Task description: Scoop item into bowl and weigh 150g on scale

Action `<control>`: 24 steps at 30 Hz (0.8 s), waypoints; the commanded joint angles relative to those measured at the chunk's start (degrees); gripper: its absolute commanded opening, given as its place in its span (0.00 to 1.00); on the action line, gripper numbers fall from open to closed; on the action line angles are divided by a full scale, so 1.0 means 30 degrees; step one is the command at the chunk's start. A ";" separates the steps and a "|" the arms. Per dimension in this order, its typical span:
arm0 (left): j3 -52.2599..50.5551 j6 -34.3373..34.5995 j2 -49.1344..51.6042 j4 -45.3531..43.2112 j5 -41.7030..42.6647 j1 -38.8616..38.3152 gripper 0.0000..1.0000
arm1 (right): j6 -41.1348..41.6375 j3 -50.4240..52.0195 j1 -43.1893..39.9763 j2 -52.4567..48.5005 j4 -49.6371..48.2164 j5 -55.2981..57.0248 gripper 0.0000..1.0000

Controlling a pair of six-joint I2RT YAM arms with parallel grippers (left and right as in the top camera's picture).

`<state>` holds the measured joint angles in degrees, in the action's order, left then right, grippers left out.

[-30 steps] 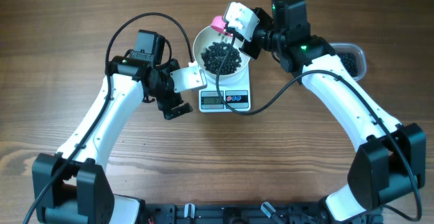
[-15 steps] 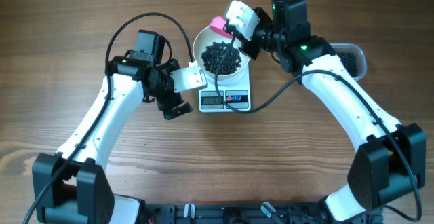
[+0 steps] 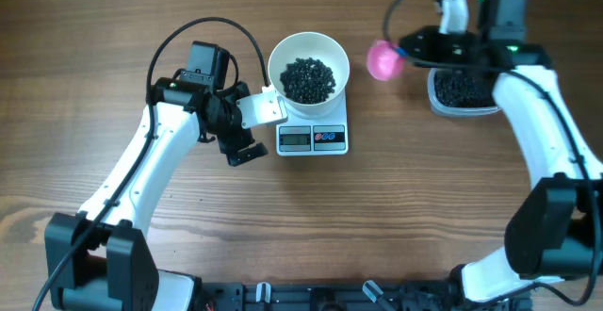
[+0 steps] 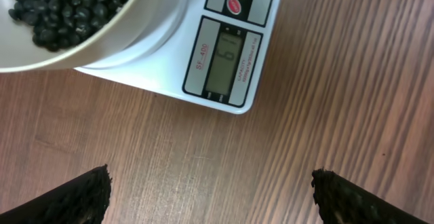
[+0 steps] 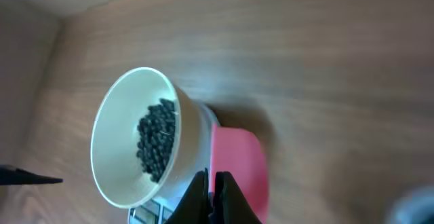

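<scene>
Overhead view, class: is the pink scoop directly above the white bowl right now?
No: the pink scoop sits apart from the white bowl, between it and the clear tub.

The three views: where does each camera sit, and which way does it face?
Overhead: above the table, facing straight down; bowl on scale, pink scoop; both arms visible.
Left wrist: on left arm, facing down at scale and bowl edge; left gripper open, tips in bottom corners.
Right wrist: on right arm, facing the bowl; right gripper shut on the pink scoop.
Shared: all show the bowl of beans.
</scene>
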<state>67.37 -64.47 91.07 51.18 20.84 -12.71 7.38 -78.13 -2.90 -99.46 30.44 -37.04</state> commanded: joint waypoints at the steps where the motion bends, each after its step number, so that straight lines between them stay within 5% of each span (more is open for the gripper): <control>1: 0.0168 -0.0372 -0.0066 -0.0022 0.0240 -0.0102 1.00 | -0.0415 -0.0095 -0.1734 0.0612 0.0991 -0.2484 0.04; 8: 0.0168 -0.0372 -0.0066 -0.0022 0.0240 -0.0102 1.00 | -0.1829 -0.0102 -0.4546 0.1996 0.2382 -0.2368 0.04; 19: 0.0168 -0.0372 -0.0066 -0.0022 0.0240 -0.0102 1.00 | -0.3468 -0.0051 -0.5399 0.1989 0.4364 0.9260 0.04; 24: 0.0168 -0.0372 -0.0066 -0.0022 0.0240 -0.0102 1.00 | -0.3475 -0.0044 -0.5384 0.0699 0.4153 0.9850 0.04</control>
<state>67.37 -64.47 91.07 51.13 20.84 -12.71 -1.87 -78.13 -19.18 -94.21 43.22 -11.84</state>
